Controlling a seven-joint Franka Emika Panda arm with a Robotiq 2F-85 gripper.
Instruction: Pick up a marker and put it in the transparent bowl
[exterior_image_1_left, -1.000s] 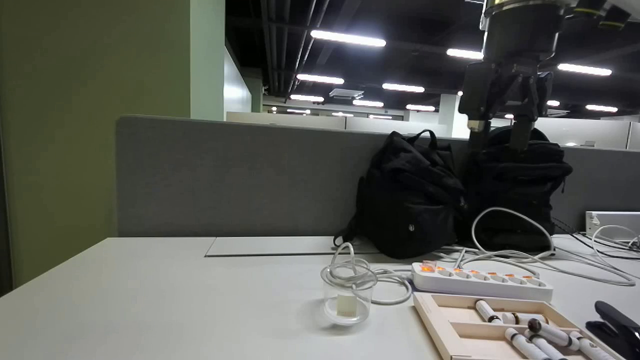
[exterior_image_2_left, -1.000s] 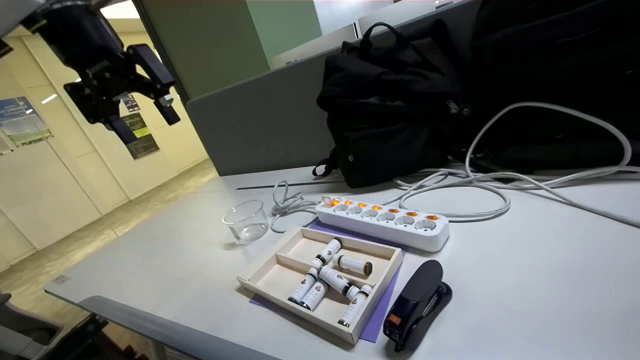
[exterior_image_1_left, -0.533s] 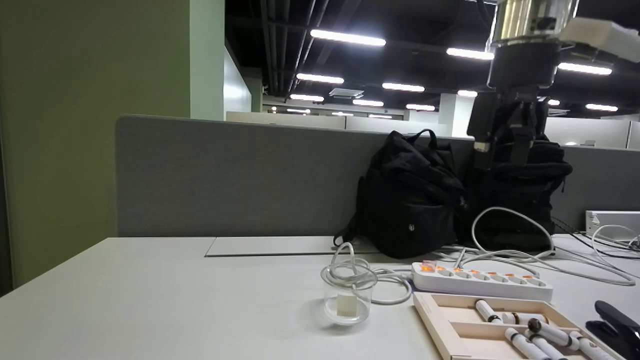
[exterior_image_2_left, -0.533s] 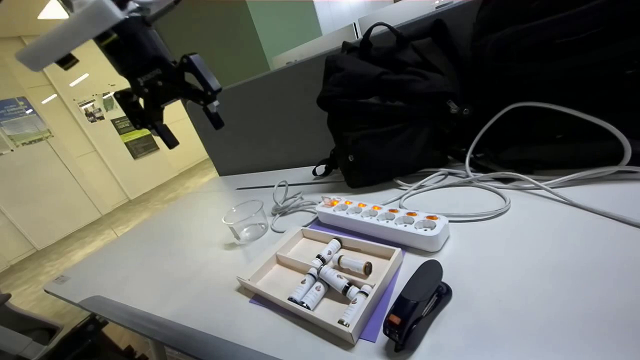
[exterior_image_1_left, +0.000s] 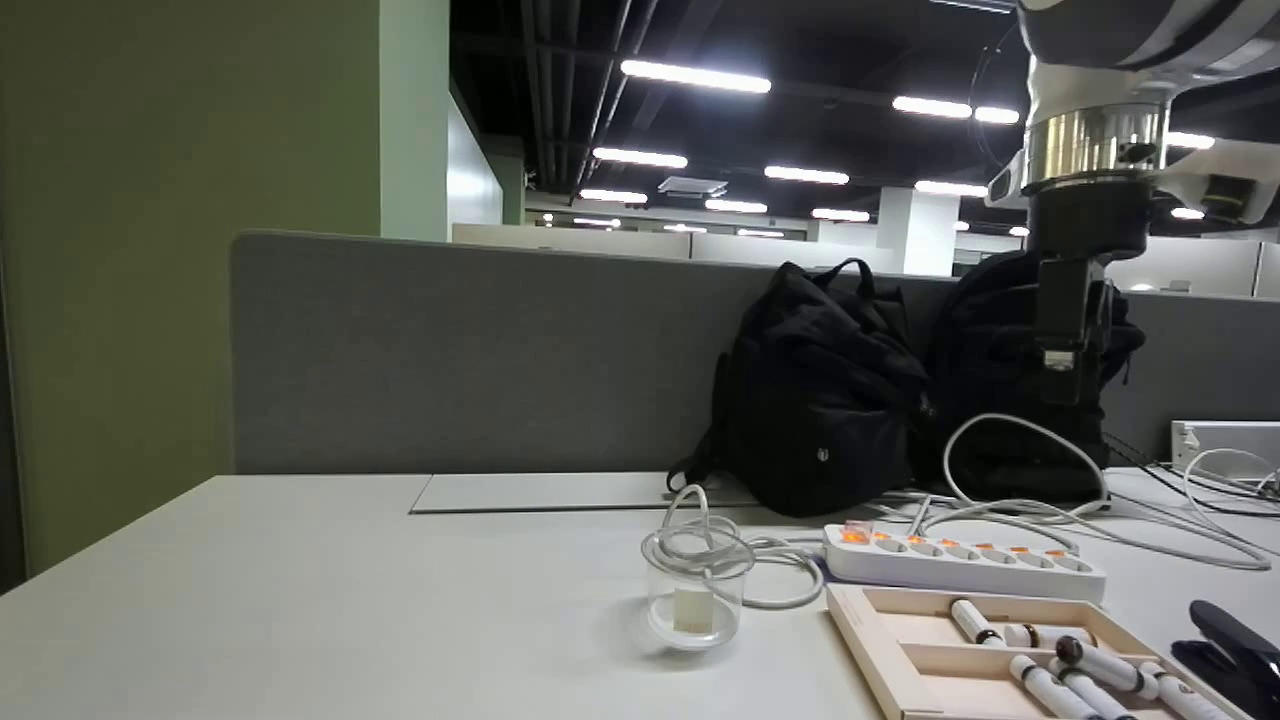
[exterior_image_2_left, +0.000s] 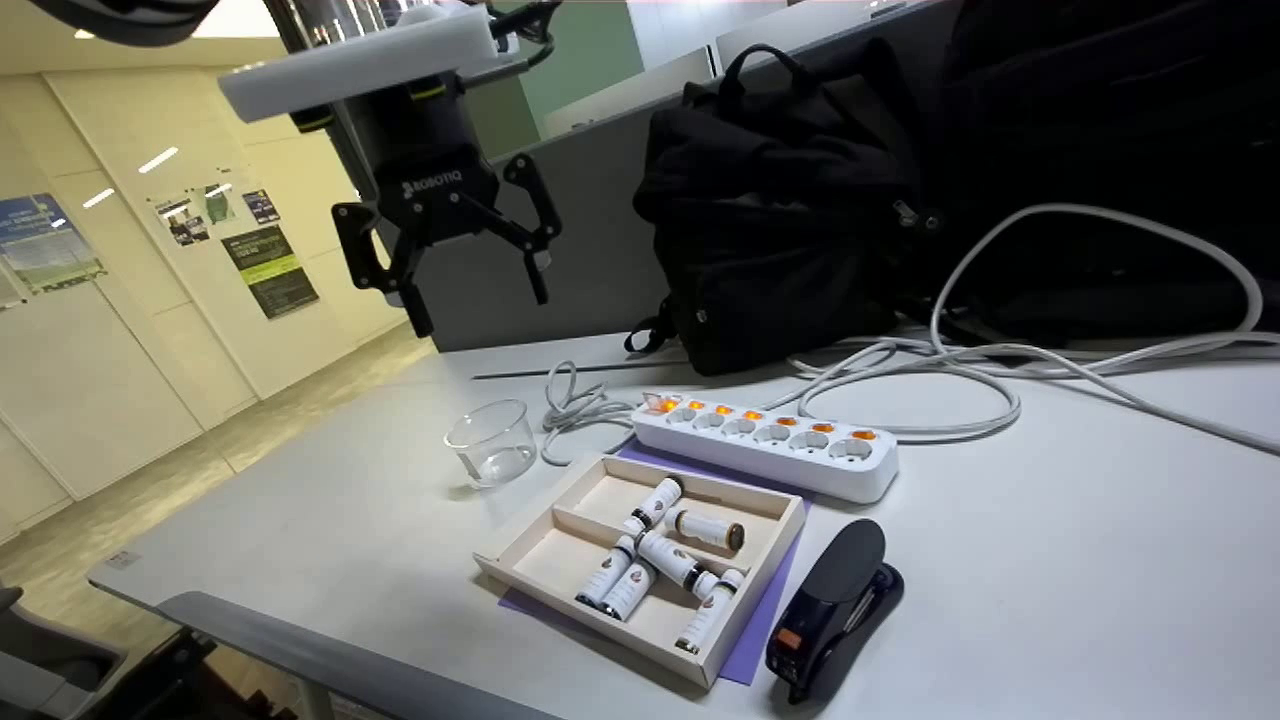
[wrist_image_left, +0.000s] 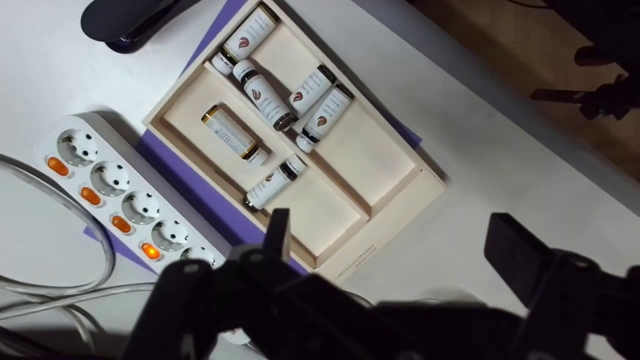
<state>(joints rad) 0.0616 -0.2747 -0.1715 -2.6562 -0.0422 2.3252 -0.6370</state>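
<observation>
No pen-like marker shows. Several small white-labelled vials lie in a wooden tray (exterior_image_2_left: 590, 628). One vial (exterior_image_2_left: 706, 529) and another vial (exterior_image_2_left: 656, 503) lie in its back compartment; the rest lie in the front one or across the divider. A vial (wrist_image_left: 274, 182) shows nearest my jaws in the wrist view. The transparent bowl (exterior_image_2_left: 490, 445) stands upright on the table beside the tray; it also shows in an exterior view (exterior_image_1_left: 655, 605). In the wrist view the gripper body mostly hides it. My gripper (exterior_image_2_left: 479, 308) is open and empty, high above the table; its fingertips (wrist_image_left: 390, 235) stand wide apart.
A white power strip (exterior_image_2_left: 770, 455) and looped white cable (exterior_image_2_left: 585, 410) lie behind the tray. A black stapler (exterior_image_2_left: 835, 600) lies beside it. A purple sheet (exterior_image_2_left: 755, 640) is under the tray. Black backpacks (exterior_image_2_left: 770, 220) lean on the grey partition (exterior_image_2_left: 560, 240).
My gripper has come down and moved rightward in both exterior views, nearer to the tray and bowl, and its jaws have turned. It stays open. The objects on the table have not moved.
</observation>
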